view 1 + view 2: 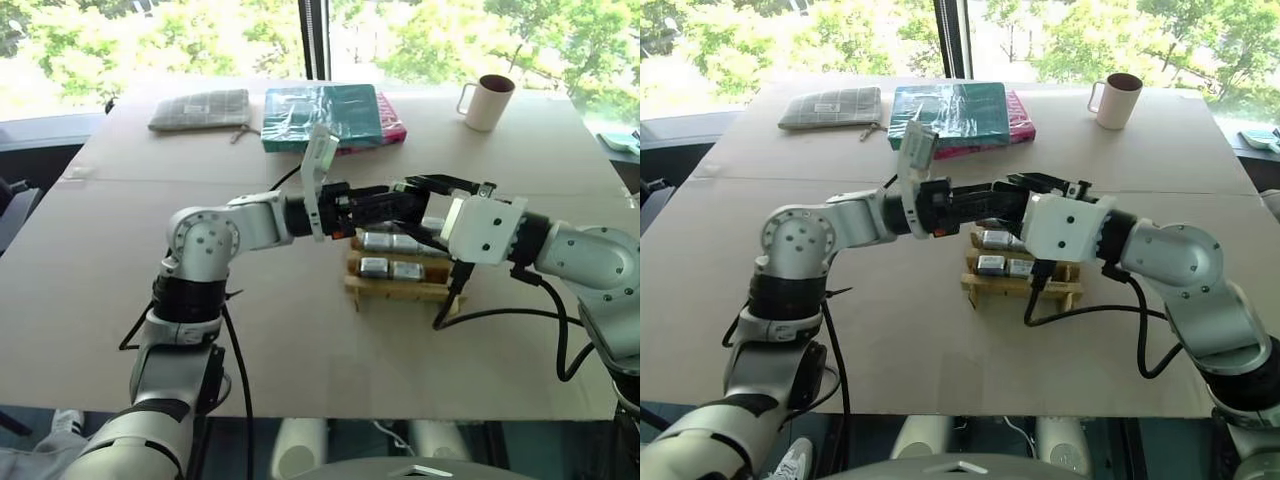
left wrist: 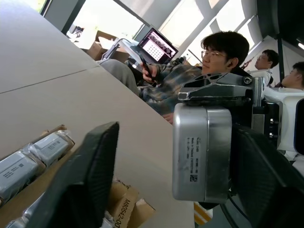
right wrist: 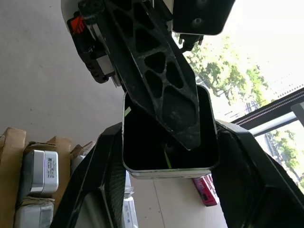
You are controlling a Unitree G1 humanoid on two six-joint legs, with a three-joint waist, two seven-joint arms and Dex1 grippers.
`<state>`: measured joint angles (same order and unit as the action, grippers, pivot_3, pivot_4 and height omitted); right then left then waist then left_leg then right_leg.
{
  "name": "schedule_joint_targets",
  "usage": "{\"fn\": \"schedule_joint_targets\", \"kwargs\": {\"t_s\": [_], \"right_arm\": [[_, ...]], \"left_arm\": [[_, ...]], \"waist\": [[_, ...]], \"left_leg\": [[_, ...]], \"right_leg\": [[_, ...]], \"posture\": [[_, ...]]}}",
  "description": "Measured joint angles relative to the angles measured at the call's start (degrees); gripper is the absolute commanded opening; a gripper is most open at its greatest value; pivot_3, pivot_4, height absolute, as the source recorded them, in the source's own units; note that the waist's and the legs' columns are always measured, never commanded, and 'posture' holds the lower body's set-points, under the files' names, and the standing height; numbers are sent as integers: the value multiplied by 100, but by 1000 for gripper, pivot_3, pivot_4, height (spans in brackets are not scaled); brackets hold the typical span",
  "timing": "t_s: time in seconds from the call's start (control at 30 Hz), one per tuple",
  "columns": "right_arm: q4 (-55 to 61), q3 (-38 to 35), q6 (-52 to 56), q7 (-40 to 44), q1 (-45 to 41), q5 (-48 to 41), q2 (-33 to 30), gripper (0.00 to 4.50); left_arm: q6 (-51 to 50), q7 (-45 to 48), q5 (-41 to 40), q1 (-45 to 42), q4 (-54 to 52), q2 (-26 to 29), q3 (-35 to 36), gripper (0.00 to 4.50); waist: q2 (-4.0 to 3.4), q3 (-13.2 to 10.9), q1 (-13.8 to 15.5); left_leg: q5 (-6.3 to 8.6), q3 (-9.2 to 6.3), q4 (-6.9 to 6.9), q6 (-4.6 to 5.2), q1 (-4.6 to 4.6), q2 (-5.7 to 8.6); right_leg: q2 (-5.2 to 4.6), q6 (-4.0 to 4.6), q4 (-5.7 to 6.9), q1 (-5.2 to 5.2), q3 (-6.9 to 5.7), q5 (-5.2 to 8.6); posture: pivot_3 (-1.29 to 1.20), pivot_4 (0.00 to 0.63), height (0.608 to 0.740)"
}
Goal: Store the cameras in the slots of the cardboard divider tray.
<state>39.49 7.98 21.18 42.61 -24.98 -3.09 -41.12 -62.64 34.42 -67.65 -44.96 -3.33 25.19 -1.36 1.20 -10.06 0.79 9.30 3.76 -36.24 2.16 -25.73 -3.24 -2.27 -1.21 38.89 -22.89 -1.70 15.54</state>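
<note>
Tan slatted cardboard divider tray: nearest us on the table, several wrapped silver-grey cameras already lying slotted.
Held silver boxy camera: above the tray, long axis upright in the left wrist view.
Right gripper: closed on its sides.
Left gripper: fingers straddle it; grip unclear to us.
Risk: we judge both grippers pulling could drop it mid-handover.

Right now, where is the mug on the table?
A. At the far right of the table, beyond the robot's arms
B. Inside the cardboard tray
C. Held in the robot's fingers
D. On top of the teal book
A: the mug stands by itself near the far right edge of the table, apart from the teal book and the cardboard tray.
</note>
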Motion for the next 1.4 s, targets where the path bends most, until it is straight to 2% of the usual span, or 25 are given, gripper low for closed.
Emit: {"fn": "schedule_joint_targets", "kwargs": {"t_s": [0.03, 0.1, 0.13, 0.27, 0.33, 0.4, 0.47, 0.5, 0.53, 0.63, 0.7, 0.83, 1.07, 1.4], "right_arm": [[23, -3, 71, -22, 26, 3, -2, 1946], [85, -15, 141, -51, 102, 1, -3, 1946], [111, -16, 185, -52, 112, 1, -5, 1946], [145, -180, 342, -102, 190, -201, 181, 3836], [100, -470, 360, -118, 460, -381, 208, 4468], [40, -900, 357, -136, 931, -469, 194, 4500], [-72, -1636, 433, 4, 1741, -757, 91, 4500], [-245, -2241, 488, 267, 2201, -1138, 64, 4500], [-293, -2362, 500, 332, 2280, -1220, 50, 4500], [-576, -3474, 379, 1259, 3233, -2009, -253, 4500], [-781, -3925, 369, 1660, 3436, -2360, -384, 4500], [-789, -4189, 365, 1828, 3490, -2776, -561, 4500], [-453, -4292, 290, 1638, 3980, -2844, -415, 4500], [-29, -4526, 190, 1432, 4527, -3012, -251, 4500]], "left_arm": [[-26, 75, 32, -20, 10, -26, 1, 1406], [-78, 197, 87, -40, 79, -60, 6, 715], [-90, 262, 120, -45, 116, -83, 9, 744], [-113, 429, 351, -149, 170, -92, -21, 744], [-29, 600, 610, -256, 237, -97, -133, 744], [246, 849, 1008, -379, 350, -79, -309, 744], [637, 1232, 1513, -579, 539, -78, -595, 744], [898, 1480, 1889, -759, 713, -78, -836, 744], [942, 1538, 1969, -791, 738, -66, -874, 744], [1031, 2262, 2646, -1389, 1081, 30, -1732, 744], [1087, 2683, 3014, -1669, 1414, -5, -2070, 744], [1439, 3253, 3660, -1977, 2043, -409, -2612, 744], [2245, 3888, 4662, -2254, 3100, -930, -3004, 744], [3058, 4414, 5580, -2470, 4003, -1539, -3072, 744]], "waist": [[0, 0, 0], [0, 0, 0], [0, 0, -2], [0, 0, -2], [1, 0, 14], [3, -1, 48], [4, -2, 115], [4, -2, 137], [4, -2, 135], [-1, -4, 158], [-4, -3, 101], [-4, -3, -16], [-5, -3, 20], [-4, -4, 11]], "left_leg": [[0, 0, 0, 0, 0, -1], [0, 0, 0, 0, 0, -1], [0, -1, 0, 0, 0, 0], [0, -2, 0, 1, 0, 1], [1, -6, 0, 1, -3, 2], [2, -5, -1, 4, -8, 8], [7, 17, -3, 12, -11, 11], [10, 21, -3, 16, -11, 13], [10, 21, -3, 17, -11, 13], [13, 17, -4, 20, -13, 27], [14, 20, -3, 21, -3, 18], [15, 6, -3, 23, 2, 10], [15, -3, -3, 22, -18, 14], [18, -6, -7, 27, -24, 16]], "right_leg": [[-1, 0, 0, 0, 0, 0], [-1, 0, 1, 0, 0, 0], [0, 0, 1, 0, -1, 0], [1, 0, 1, 0, -1, 0], [-1, 0, -2, 3, -4, 0], [-7, 0, -4, 5, -12, 0], [-12, 0, -9, 6, -17, 0], [-14, 0, -9, 6, -15, 0], [-14, 0, -9, 7, -15, 0], [-9, 0, -15, 11, -24, 2], [-6, -2, -20, 12, -10, 2], [0, -10, -16, 11, 2, 7], [2, -10, -15, -2, -3, 8], [-1, -16, -17, -7, -6, 11]], "posture": [[0, 150, 740], [0, 150, 740], [0, 150, 740], [0, 150, 740], [0, 150, 740], [0, 150, 740], [0, 150, 740], [0, 150, 740], [0, 150, 740], [0, 150, 740], [0, 150, 740], [0, 150, 740], [0, 150, 740], [0, 150, 740]]}}
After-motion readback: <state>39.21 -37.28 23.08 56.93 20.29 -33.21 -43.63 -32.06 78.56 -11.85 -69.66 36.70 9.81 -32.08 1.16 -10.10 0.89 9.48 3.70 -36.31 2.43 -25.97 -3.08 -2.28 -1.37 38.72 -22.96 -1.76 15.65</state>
